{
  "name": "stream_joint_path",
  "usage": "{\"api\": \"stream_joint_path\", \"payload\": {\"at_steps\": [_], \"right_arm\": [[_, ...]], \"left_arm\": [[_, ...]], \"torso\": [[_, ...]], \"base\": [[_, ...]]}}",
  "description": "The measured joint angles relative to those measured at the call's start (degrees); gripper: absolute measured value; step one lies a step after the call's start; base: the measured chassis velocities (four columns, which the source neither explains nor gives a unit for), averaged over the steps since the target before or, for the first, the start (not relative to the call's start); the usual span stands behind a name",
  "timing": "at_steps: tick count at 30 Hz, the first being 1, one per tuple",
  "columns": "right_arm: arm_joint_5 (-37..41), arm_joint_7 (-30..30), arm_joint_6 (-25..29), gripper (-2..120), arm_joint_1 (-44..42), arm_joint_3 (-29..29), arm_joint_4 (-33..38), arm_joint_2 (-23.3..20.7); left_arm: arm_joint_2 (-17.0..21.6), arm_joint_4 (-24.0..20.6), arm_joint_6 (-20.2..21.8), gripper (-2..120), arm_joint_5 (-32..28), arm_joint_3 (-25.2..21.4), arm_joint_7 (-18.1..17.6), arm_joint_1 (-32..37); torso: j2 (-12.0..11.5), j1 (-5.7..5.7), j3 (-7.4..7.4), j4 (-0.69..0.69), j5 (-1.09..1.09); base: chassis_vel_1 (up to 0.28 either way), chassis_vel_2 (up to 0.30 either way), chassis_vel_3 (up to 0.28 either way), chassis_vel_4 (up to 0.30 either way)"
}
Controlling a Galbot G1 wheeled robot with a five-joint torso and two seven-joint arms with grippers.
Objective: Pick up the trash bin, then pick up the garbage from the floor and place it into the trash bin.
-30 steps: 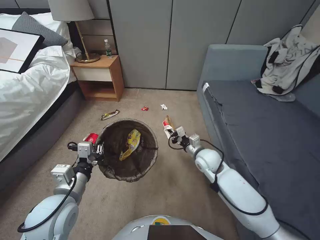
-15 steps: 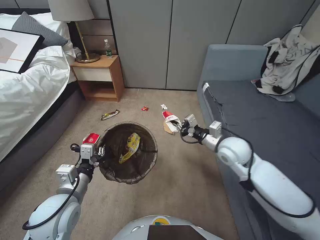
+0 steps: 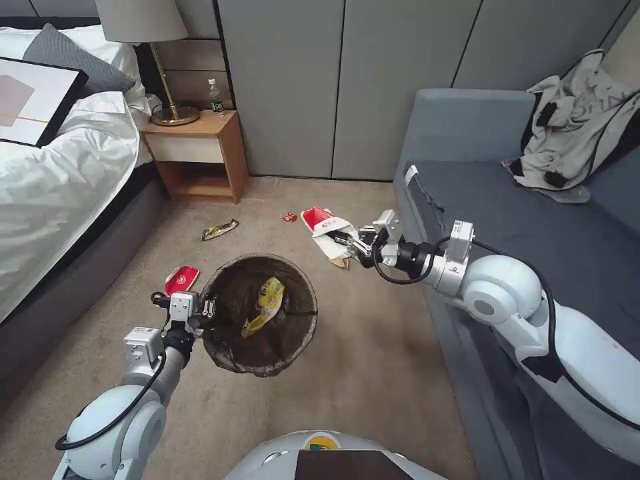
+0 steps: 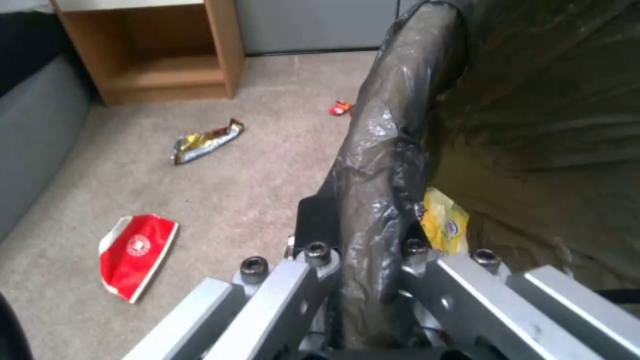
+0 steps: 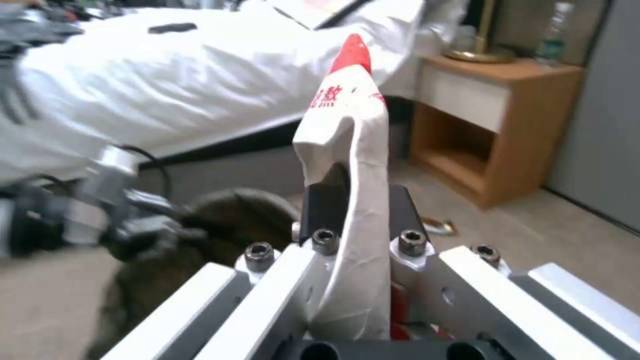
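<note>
The trash bin [image 3: 293, 337], lined with a dark bag, hangs at the lower middle of the head view with a yellow wrapper [image 3: 267, 300] inside. My left gripper [image 3: 200, 312] is shut on its near-left rim; the left wrist view shows the jaws clamped on the bag-covered rim [image 4: 380, 175]. My right gripper [image 3: 348, 241] is shut on a red-and-white packet [image 3: 321, 223], held above the carpet to the right of and beyond the bin. In the right wrist view that packet [image 5: 353, 145] stands up between the jaws. More garbage lies on the floor: a red packet [image 3: 180, 279], a gold wrapper [image 3: 220, 229], a small red scrap [image 3: 289, 217].
A grey sofa [image 3: 533, 267] runs along the right with clothing [image 3: 573, 127] on it. The bed [image 3: 60, 173] is on the left, and a wooden nightstand [image 3: 200, 153] with a lamp and a bottle stands at the back. A brown scrap [image 3: 341, 263] shows just below the held packet.
My right gripper has lifted the red-and-white packet off the carpet while the arm swung out to the right. My left arm has drawn the bin slightly nearer.
</note>
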Motion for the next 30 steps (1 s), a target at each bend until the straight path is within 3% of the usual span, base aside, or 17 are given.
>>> {"api": "stream_joint_path", "payload": {"at_steps": [6, 14, 19, 30], "right_arm": [[0.4, -0.21, -1.18, 0, 5.13, -4.86, 0.31, 2.5], [0.69, 1.97, -2.23, 0, 14.68, -18.63, -0.54, 7.41], [-0.17, 3.15, -2.97, 0, 16.75, -23.33, -1.76, 9.59], [-2.75, 3.61, -3.42, 0, 17.26, -26.06, -2.99, 10.9]], "left_arm": [[0.11, -0.09, 0.52, 2, -0.31, 0.12, -0.16, -0.33], [0.41, -0.2, 0.94, 2, -0.7, -0.1, -0.18, -0.71], [0.43, -0.2, 0.99, 2, -1.08, -0.28, -0.21, -0.94], [0.42, -0.06, 1.23, 2, -1.61, -0.56, -0.3, -1.4]], "torso": [[0.0, 0.0, 0.0, 0.0, 0.0], [0.0, 0.0, 0.0, 0.01, -0.01], [0.0, 0.0, 0.0, 0.01, 0.0], [0.0, 0.0, 0.0, 0.0, 0.0]], "base": [[0.0, 0.0, 0.0, 0.0], [0.0, 0.0, 0.0, 0.0], [0.0, 0.0, 0.0, 0.0], [0.0, 0.0, 0.0, 0.0]]}}
